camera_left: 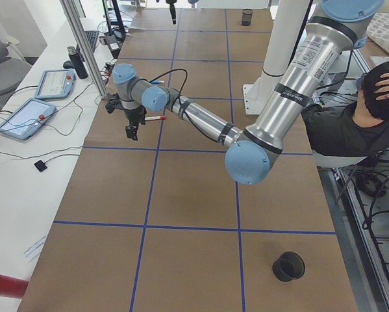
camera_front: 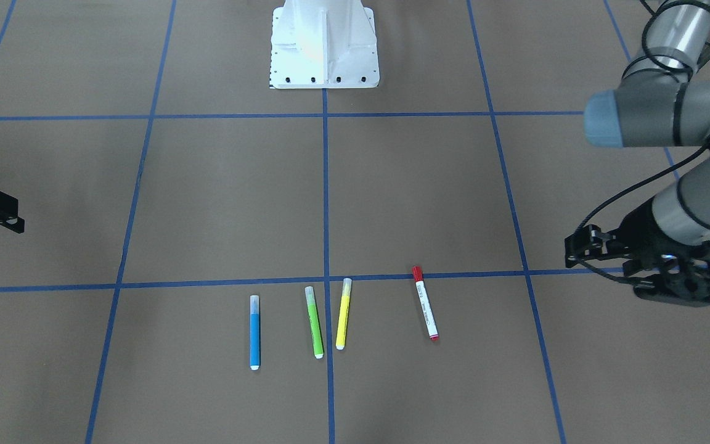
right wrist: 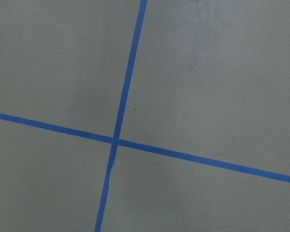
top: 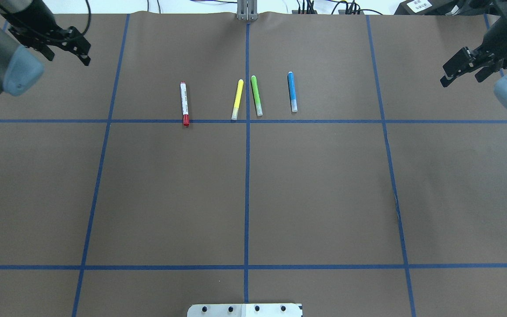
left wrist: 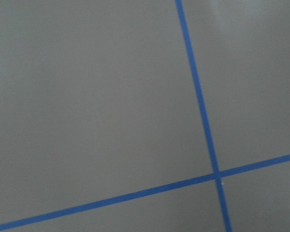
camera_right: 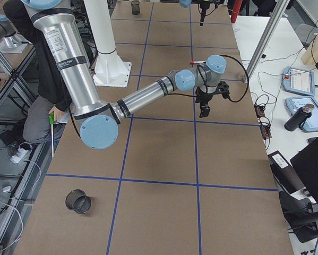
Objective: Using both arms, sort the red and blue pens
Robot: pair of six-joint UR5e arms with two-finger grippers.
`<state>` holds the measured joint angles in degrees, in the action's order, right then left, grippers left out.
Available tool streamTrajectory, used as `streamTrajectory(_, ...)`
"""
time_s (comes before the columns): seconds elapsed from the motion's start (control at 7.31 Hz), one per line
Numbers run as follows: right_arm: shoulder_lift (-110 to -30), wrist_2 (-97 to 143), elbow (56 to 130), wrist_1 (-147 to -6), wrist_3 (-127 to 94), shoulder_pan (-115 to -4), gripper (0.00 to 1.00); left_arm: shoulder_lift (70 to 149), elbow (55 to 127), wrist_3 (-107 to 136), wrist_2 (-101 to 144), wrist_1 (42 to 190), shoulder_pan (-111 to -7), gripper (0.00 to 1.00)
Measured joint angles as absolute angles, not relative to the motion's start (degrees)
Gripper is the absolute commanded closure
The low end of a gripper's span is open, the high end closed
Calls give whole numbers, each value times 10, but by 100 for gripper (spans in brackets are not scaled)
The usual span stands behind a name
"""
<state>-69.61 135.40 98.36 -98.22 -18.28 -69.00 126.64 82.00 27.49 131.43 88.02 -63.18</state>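
Observation:
Four markers lie in a row on the brown mat. The red pen [camera_front: 425, 302] [top: 184, 103] has a white barrel, and its red cap rests on a blue tape line. The blue pen [camera_front: 255, 333] [top: 292, 91] lies at the other end of the row. My left gripper [top: 89, 55] [camera_front: 567, 253] hovers open and empty, well outside the red pen. My right gripper [top: 442, 75] [camera_front: 21, 222] hovers open and empty, far beyond the blue pen. Both wrist views show only mat and tape lines.
A green marker [top: 256, 95] and a yellow marker [top: 237, 99] lie between the two pens. A black mesh cup [camera_left: 289, 266] [camera_right: 78, 201] stands near each table end. The white robot base [camera_front: 324, 49] is at the robot's edge. A seated person [camera_left: 350, 123] is behind it.

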Motion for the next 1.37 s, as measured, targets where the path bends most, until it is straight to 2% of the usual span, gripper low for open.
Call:
streamTrajectory(0.55,-687,1351,981,-961,-238,-653,0,1384,708,424,1269,904,-536,0)
streamTrajectory(0.96,-686,1341,979,-927,-245,-635,0,1397,643,529,1216,1013,-485,0)
streamTrajectory(1.37,-675,1338,971,-922,-286,-619,0,1403,627,558,1209,1041,-469,3)
